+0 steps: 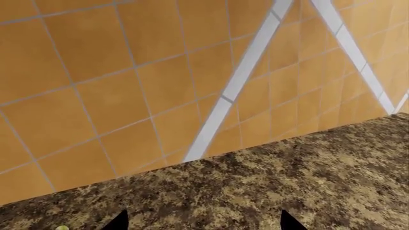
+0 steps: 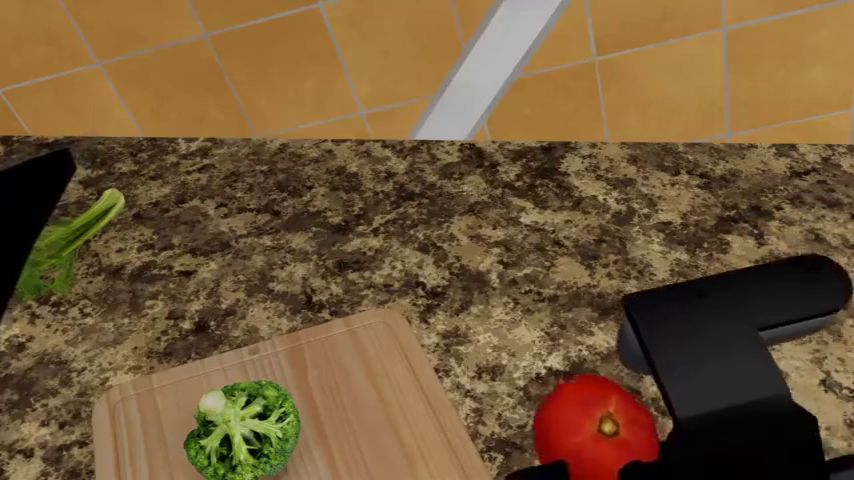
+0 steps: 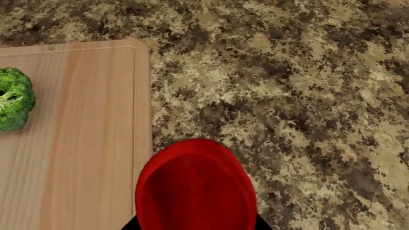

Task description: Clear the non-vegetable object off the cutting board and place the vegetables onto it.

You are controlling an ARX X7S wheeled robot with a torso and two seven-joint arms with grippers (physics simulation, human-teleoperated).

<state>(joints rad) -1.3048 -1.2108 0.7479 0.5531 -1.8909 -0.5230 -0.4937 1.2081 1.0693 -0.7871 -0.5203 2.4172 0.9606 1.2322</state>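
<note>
One tomato (image 3: 195, 189) gripped beside board (image 3: 83, 143) edge — broccoli (image 2: 242, 429) aboard

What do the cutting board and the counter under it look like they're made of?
The cutting board looks like light, unvarnished wood: pale tan with lengthwise grain streaks, a matte finish and a shallow groove near its edge. The counter looks like polished granite or a similar stone, judging by its mottled brown, black and cream speckle. Since this is a render, both are only surface looks.
</note>
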